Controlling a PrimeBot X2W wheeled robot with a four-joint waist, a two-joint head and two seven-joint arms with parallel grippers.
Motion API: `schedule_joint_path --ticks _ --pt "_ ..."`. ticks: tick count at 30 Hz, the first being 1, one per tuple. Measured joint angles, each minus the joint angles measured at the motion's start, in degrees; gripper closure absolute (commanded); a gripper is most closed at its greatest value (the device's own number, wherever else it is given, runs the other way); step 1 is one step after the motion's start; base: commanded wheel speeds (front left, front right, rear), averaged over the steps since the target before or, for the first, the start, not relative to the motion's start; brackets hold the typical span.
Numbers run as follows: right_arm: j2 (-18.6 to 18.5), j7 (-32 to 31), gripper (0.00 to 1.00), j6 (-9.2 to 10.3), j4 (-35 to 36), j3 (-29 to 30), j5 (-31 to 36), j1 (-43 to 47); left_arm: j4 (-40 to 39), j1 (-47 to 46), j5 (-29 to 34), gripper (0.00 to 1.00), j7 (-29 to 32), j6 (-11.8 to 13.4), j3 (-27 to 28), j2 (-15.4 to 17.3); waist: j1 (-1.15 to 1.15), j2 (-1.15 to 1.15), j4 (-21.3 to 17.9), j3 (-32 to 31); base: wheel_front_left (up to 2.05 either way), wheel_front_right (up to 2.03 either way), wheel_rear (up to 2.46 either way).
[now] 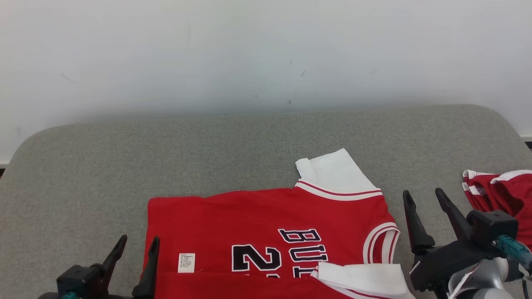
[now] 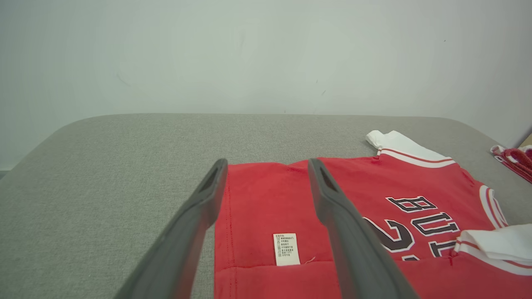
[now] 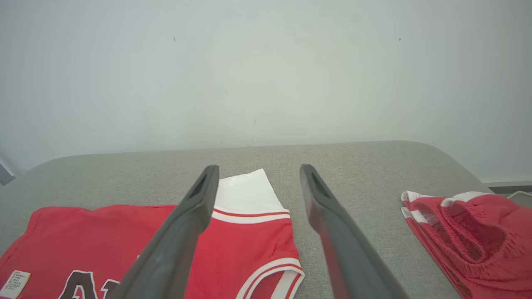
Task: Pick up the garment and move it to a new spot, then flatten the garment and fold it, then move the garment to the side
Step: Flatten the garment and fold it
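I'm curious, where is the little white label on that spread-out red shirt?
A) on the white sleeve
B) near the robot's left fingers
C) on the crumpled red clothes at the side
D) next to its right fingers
B: the white label lies on the red shirt just beside the left fingers, well away from the right fingers.

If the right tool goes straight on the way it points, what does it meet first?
Likely the white wall, after passing over the white sleeve and grey cushion. How high the right tool hangs is unclear, so it might graze the sleeve.
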State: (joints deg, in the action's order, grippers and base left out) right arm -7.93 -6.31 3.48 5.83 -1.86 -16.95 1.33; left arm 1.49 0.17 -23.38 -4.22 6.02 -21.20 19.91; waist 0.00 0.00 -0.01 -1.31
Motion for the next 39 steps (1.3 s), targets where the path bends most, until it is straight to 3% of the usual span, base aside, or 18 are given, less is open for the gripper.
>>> schedule_joint_path --ticks 15,39 --pt "1.24 9.73 0.00 -0.97 -6.62 -0.37 0.55 -2.13 3.68 -0.83 -0.16 0.00 -2.19 -1.04 -0.24 -0.40 0.00 0.00 -0.03 0.40 0.00 0.00 0.00" --pt "1.24 16.00 0.00 -2.05 -11.60 -0.96 1.29 -3.14 6.60 -1.71 0.00 0.00 -3.88 -1.54 -0.79 -0.43 0.01 0.00 0.12 0.99 0.00 0.00 0.00"
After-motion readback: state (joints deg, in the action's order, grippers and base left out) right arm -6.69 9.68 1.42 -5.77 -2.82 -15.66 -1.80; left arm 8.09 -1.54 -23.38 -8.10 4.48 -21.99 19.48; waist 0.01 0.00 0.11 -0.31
